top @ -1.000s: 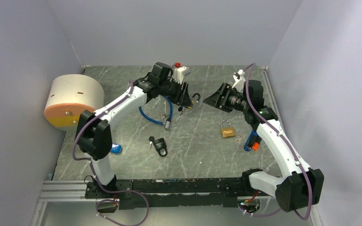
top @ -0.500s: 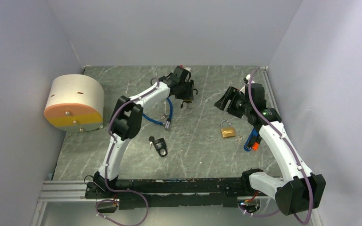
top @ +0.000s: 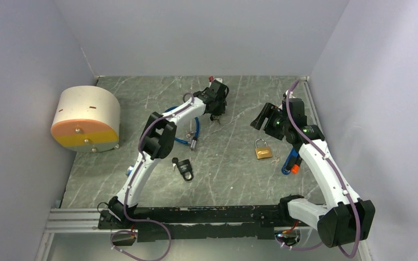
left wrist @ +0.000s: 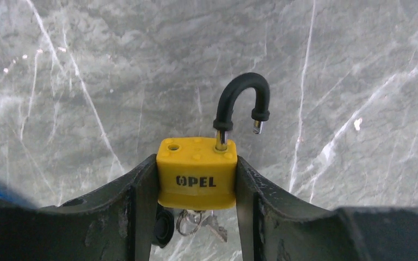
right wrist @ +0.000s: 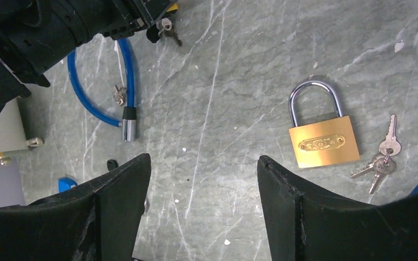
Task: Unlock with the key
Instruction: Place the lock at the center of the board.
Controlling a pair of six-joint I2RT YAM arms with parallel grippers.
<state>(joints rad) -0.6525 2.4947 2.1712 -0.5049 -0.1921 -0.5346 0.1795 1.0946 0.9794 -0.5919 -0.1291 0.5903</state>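
Yellow plastic-cased padlock [left wrist: 196, 182], black shackle standing open, key bunch [left wrist: 193, 222] hanging under it: clamped in left gripper [left wrist: 196, 168] jaws, above far-centre grey marbled bench [left wrist: 114, 81]. Right gripper [right wrist: 201, 160]: jaws wide apart over bare bench, beside brass padlock [right wrist: 323, 140]. At left wall, cream round drum [top: 85, 118], contents unseen.

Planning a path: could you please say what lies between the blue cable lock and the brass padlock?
Only bare marble tabletop, seen in the right wrist view.
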